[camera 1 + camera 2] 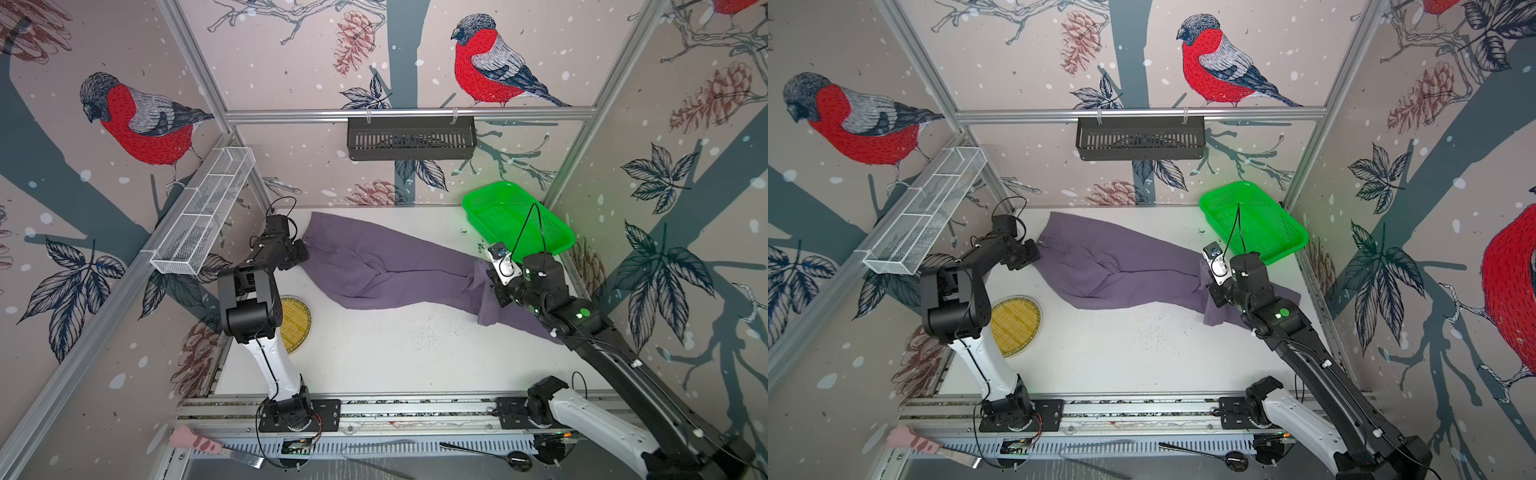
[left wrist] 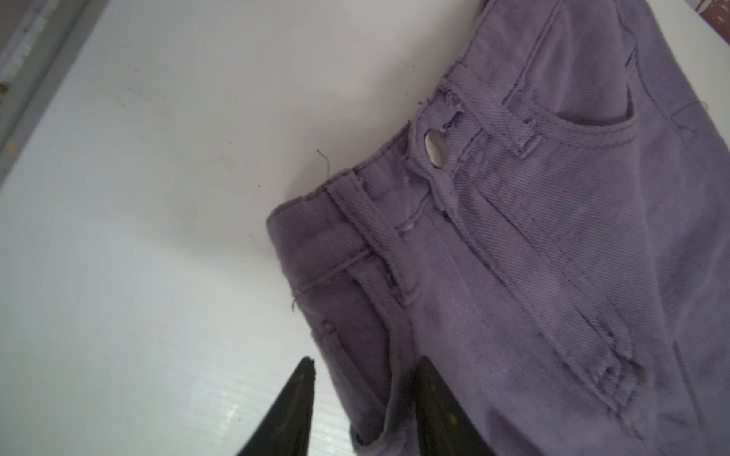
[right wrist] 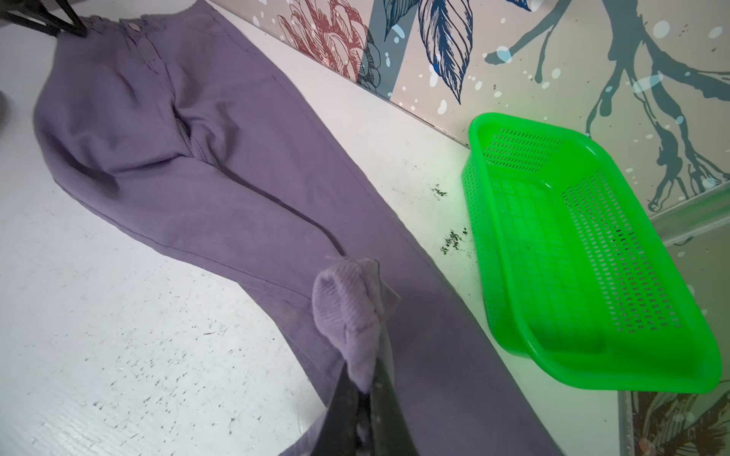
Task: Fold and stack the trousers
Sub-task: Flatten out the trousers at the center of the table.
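one pair of trousers is pinched at 3 o'clock by the right pincer; left pincer spread at 9 o'clock.

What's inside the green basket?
Nothing shows inside the green basket: only its holed floor and walls. A black cable crosses over it in both top views, hiding just a thin line. What is underneath the basket is covered.

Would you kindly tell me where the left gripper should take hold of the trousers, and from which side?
Probably the waistband corner of the trousers, approached from the table side. That stitched edge is thick, lies flat and faces the left gripper, whose jaws straddle the cloth's edge there; the right gripper pinches a leg.
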